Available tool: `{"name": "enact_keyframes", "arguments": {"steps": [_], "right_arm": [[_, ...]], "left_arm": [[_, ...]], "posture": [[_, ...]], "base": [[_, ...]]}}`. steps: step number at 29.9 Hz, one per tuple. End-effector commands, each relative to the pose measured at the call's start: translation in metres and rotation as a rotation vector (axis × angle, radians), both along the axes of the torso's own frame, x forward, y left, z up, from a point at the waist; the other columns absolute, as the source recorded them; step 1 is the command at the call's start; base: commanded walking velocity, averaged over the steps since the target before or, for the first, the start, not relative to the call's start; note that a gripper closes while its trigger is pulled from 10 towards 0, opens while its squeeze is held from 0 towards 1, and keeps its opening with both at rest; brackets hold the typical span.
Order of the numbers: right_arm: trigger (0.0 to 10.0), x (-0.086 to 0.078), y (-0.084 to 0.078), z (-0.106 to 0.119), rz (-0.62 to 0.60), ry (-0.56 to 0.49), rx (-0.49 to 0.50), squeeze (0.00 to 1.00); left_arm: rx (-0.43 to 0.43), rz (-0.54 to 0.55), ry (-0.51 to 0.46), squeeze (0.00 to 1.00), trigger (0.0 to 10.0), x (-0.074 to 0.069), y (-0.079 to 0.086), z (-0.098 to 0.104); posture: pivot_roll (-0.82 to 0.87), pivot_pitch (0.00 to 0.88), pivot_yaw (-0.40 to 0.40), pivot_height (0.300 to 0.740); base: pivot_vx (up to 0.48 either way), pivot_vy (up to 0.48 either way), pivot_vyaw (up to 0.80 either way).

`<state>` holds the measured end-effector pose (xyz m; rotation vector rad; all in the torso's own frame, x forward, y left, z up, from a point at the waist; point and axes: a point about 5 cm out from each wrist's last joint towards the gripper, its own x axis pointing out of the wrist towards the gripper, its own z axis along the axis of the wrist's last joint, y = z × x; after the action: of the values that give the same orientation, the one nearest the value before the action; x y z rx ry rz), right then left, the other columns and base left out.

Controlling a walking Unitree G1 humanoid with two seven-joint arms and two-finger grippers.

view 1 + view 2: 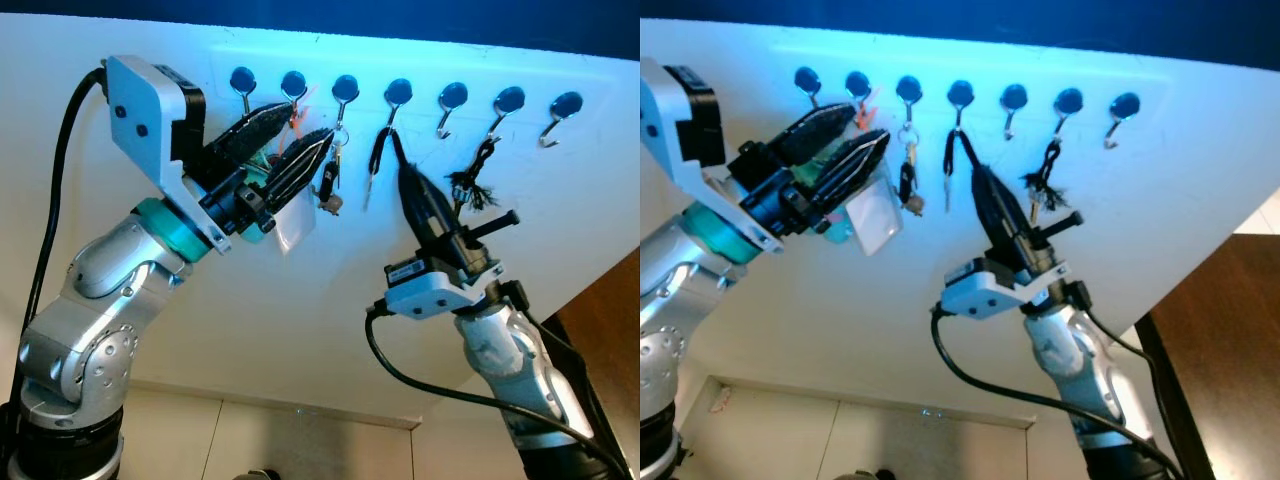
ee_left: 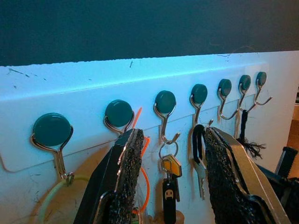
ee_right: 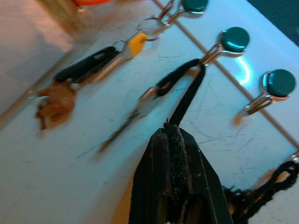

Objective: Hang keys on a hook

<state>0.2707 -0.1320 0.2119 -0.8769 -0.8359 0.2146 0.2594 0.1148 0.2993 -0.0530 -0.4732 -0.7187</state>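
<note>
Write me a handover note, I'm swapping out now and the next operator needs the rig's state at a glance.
Right claw: shut on the loop end of the black strap, which is only draped over the fourth hook; its key hangs below.
Left claw: open, empty, raised near the third hook beside the hung key bunch.
Not done yet: strap looped on the hook.
Left: put the loop end on the hook, open the right claw, back it off and check the key hangs by itself.
</note>
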Motion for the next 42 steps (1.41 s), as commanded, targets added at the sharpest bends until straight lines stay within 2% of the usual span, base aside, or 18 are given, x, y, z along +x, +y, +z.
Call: {"name": "enact_keyframes", "arguments": {"steps": [1, 5, 8, 10, 11, 13, 14, 16, 17, 20, 21, 23, 26, 29, 34, 42], "right_arm": [[10.0, -0.002, 0.002, -0.005, 0.029, 0.023, -0.019, 0.00], [10.0, -0.005, 0.004, -0.011, 0.076, 0.065, -0.072, 0.00], [10.0, -0.004, 0.004, -0.008, 0.087, 0.061, -0.069, 0.00], [10.0, -0.003, 0.007, 0.010, 0.105, 0.004, -0.007, 0.00], [10.0, -0.003, 0.007, 0.010, 0.105, 0.004, -0.007, 0.00], [10.0, -0.003, 0.007, 0.030, 0.121, -0.052, 0.079, 0.00], [10.0, -0.003, 0.007, 0.030, 0.121, -0.052, 0.079, 0.00], [10.0, -0.004, 0.005, 0.050, 0.129, -0.112, 0.159, 0.00], [10.0, -0.004, 0.005, 0.050, 0.129, -0.112, 0.159, 0.00], [10.0, -0.007, 0.005, 0.077, 0.139, -0.212, 0.228, 0.00], [10.0, -0.007, 0.005, 0.077, 0.139, -0.212, 0.228, 0.00], [10.0, -0.007, 0.011, 0.093, 0.178, -0.261, 0.237, 0.00], [10.0, -0.005, 0.014, 0.094, 0.192, -0.261, 0.238, 0.00], [10.0, -0.003, 0.027, 0.089, 0.265, -0.209, 0.212, 0.00], [10.0, -0.004, 0.029, 0.082, 0.322, -0.114, 0.203, 0.00], [10.0, -0.003, 0.011, 0.081, 0.310, -0.018, 0.228, 0.00]], "left_arm": [[0.006, -0.009, 0.001, 0.00, 10.0, -0.001, 0.000, -0.001], [0.007, -0.012, 0.002, 0.00, 10.0, -0.002, -0.001, -0.002], [0.007, -0.012, 0.003, 0.00, 10.0, -0.001, -0.001, -0.002], [0.007, -0.012, 0.004, 0.00, 10.0, -0.002, -0.002, -0.002], [0.007, -0.012, 0.004, 0.00, 10.0, -0.002, -0.002, -0.002], [0.007, -0.014, 0.005, 0.00, 10.0, -0.002, -0.002, -0.002], [0.007, -0.014, 0.005, 0.00, 10.0, -0.002, -0.002, -0.002], [0.007, -0.015, 0.006, 0.00, 10.0, -0.002, -0.002, -0.002], [0.007, -0.015, 0.006, 0.00, 10.0, -0.002, -0.002, -0.002], [0.006, -0.018, 0.010, 0.00, 10.0, -0.002, -0.003, -0.003], [0.006, -0.018, 0.010, 0.00, 10.0, -0.002, -0.003, -0.003], [0.003, -0.024, 0.014, 0.00, 10.0, -0.002, -0.005, -0.004], [0.002, -0.024, 0.014, 0.00, 10.0, -0.002, -0.005, -0.004], [0.002, -0.019, 0.016, 0.00, 10.0, -0.003, -0.004, -0.005], [0.004, -0.009, 0.015, 0.00, 10.0, -0.002, -0.002, -0.006], [0.011, 0.020, -0.014, 0.00, 10.0, 0.004, 0.003, 0.001]], "posture": [[0.03, 0.000, 0.094, 0.740], [0.03, 0.000, 0.094, 0.740], [0.04, 0.000, 0.092, 0.740], [0.04, 0.000, 0.097, 0.740], [0.04, 0.000, 0.097, 0.740], [0.05, 0.000, 0.097, 0.740], [0.05, 0.000, 0.097, 0.740], [0.05, 0.000, 0.097, 0.740], [0.05, 0.000, 0.097, 0.740], [0.04, 0.000, 0.098, 0.740], [0.04, 0.000, 0.098, 0.740], [0.04, 0.000, 0.095, 0.740], [0.04, 0.000, 0.095, 0.740], [0.05, 0.000, 0.086, 0.740], [0.04, 0.000, 0.089, 0.740], [0.03, 0.000, 0.092, 0.740]], "base": [[0.000, 0.000, 0.00], [0.000, 0.000, 0.00], [0.000, 0.000, 0.00], [0.000, 0.000, 0.00], [0.000, 0.000, 0.00], [0.000, 0.000, 0.00], [0.000, 0.000, 0.00], [0.000, 0.000, 0.00], [0.000, 0.000, 0.00], [0.000, 0.000, 0.00], [0.000, 0.000, 0.00], [0.000, 0.000, 0.00], [0.000, 0.000, 0.00], [0.000, 0.000, 0.00], [0.000, 0.000, 0.00], [0.000, 0.000, 0.00]]}}
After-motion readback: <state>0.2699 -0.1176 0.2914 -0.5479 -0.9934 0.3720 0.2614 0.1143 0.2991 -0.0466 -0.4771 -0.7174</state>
